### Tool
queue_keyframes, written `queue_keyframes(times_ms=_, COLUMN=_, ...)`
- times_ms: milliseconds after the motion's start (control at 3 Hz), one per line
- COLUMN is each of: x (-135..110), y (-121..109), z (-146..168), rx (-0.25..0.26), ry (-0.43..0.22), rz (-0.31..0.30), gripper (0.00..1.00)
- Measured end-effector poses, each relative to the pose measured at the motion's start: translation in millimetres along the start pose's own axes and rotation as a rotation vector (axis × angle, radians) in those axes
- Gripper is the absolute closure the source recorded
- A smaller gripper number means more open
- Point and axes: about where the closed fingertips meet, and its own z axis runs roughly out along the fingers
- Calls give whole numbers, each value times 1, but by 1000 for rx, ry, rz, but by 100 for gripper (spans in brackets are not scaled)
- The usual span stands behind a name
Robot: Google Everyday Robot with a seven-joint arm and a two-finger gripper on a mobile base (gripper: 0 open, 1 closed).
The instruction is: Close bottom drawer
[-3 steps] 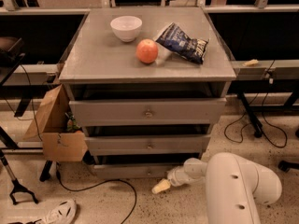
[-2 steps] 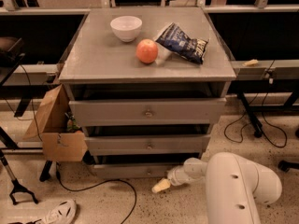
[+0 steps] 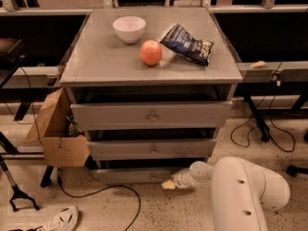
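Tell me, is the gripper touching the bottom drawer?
Cannot tell. In the camera view the gripper sits low, right at the front of the bottom drawer, but neither contact nor a gap shows plainly.

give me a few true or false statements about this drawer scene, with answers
1. The claw is low down, at the front of the bottom drawer. True.
2. An apple, a bowl and a chip bag are on the cabinet top. True.
3. The apple sits inside the bowl. False: it lies beside the bowl, apart from it.
4. Nothing stands beside the cabinet. False: a cardboard box stands on the floor at its side.
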Motion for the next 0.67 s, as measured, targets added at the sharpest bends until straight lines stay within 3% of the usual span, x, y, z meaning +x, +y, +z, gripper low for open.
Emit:
queue_keyframes(times_ms=333, x=-19, y=-15, z=-3, rx=50, ry=-38, rz=29, gripper=31)
queue_keyframes(times_ms=667, x=-16, y=-12, z=-4, rx=50, ry=-38, rz=29, gripper=8)
